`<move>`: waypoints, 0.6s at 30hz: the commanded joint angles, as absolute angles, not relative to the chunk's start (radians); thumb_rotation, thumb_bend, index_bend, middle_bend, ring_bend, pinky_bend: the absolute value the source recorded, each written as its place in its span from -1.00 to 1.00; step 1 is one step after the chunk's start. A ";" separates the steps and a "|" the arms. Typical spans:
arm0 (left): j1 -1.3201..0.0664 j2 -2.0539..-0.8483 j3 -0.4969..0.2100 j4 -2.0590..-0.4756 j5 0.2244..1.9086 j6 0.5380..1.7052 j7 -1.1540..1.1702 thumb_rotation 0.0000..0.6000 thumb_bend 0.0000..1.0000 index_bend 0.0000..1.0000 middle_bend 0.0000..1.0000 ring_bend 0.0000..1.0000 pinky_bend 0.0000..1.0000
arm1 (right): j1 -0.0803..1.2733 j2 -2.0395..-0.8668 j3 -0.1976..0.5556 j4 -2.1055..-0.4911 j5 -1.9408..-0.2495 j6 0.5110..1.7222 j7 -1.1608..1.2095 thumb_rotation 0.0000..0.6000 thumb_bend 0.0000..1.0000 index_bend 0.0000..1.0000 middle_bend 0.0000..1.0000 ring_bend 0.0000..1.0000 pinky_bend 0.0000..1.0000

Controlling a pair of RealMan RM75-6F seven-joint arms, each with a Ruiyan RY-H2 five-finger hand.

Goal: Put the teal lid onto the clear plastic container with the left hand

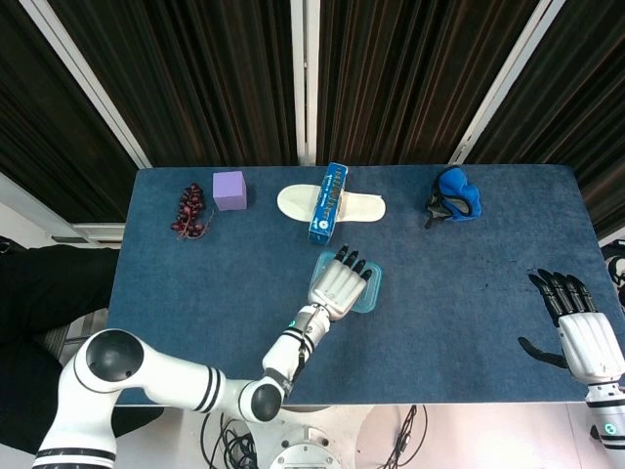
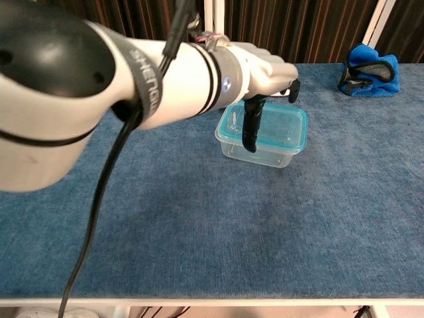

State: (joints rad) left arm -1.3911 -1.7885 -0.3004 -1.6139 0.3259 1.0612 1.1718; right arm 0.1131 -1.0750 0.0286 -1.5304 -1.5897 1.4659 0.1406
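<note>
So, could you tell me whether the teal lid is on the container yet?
On. In the chest view the teal lid sits level on the clear plastic container, its rim all round the top; the left hand is above it.

From the head we looked steeply down over the whole blue felt-covered counter [image 1: 195, 293]; from the chest we faced low and close across it, both views sharing its middle and far edge.
</note>
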 commanded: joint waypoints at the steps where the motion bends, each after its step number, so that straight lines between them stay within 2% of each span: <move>1: -1.379 -1.789 -0.269 -1.615 0.343 1.049 1.144 1.00 -1.00 -0.64 -0.78 -1.00 -0.93 | 0.114 -1.073 0.029 -1.537 -1.588 1.464 0.135 1.00 -0.77 -1.00 -0.88 -1.00 -1.00; 18: -1.401 -1.794 -0.234 -1.579 0.268 1.069 1.141 1.00 -1.00 -0.64 -0.78 -1.00 -0.92 | 0.112 -1.073 0.028 -1.540 -1.582 1.465 0.133 1.00 -0.77 -1.00 -0.88 -1.00 -1.00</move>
